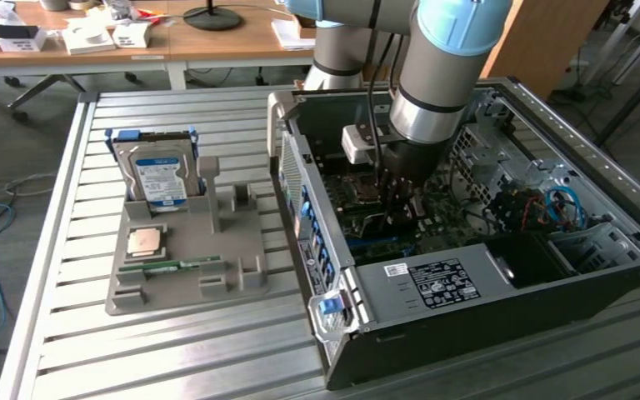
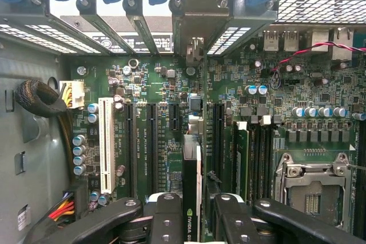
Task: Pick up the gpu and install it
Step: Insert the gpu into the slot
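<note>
While the arm (image 1: 437,83) reaches down into the open computer case (image 1: 432,367) on the slatted metal table (image 1: 187,350), the gripper (image 1: 400,200) hangs low over the motherboard (image 1: 453,212); in the wrist view its two black fingers (image 2: 166,215) stand partly closed on the gpu (image 2: 191,198), a thin dark card seen edge-on, upright between them, with a green logo on its face; the card's far edge reaches toward the row of rear slot brackets (image 2: 194,4) and lines up over the long black expansion slots (image 2: 151,141), though whether it is fully seated I cannot tell. Beside those slots runs a white slot (image 2: 106,141), and far from it, at the board's right side, sits the bare processor socket (image 2: 311,190) with its metal frame; red and black wires (image 2: 303,52) cross the board's corner. On the exterior view's left, well apart from the case, a grey holder tray (image 1: 187,275) carries the silver hard drive (image 1: 162,175) standing upright, a processor chip (image 1: 146,242) lying flat, and a slim green memory stick (image 1: 170,267) standing on its long edge.
</note>
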### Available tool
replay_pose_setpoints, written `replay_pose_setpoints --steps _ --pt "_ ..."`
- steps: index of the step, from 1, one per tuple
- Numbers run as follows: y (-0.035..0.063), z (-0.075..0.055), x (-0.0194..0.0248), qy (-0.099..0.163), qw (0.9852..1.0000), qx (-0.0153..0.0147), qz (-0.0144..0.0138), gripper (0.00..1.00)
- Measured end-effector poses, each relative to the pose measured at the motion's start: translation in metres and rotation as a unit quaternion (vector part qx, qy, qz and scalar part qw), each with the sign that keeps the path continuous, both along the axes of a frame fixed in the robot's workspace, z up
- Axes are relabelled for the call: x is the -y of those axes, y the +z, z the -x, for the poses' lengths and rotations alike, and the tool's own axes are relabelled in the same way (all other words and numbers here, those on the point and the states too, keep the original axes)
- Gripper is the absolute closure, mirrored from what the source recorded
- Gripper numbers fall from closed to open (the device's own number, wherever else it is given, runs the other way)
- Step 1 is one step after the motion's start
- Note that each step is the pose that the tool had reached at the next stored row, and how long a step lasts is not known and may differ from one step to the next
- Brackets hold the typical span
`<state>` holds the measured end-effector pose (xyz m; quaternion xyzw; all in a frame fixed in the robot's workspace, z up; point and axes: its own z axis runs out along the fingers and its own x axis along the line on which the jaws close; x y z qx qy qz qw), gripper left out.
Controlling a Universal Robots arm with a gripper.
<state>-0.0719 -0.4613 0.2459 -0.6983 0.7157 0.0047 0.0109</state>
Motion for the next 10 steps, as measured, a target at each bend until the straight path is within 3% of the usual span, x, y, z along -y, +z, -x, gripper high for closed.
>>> replay_pose_setpoints --steps 10 --pt "0.0000 0.0000 0.0000 0.000 1.0000 0.0000 0.0000 0.74"
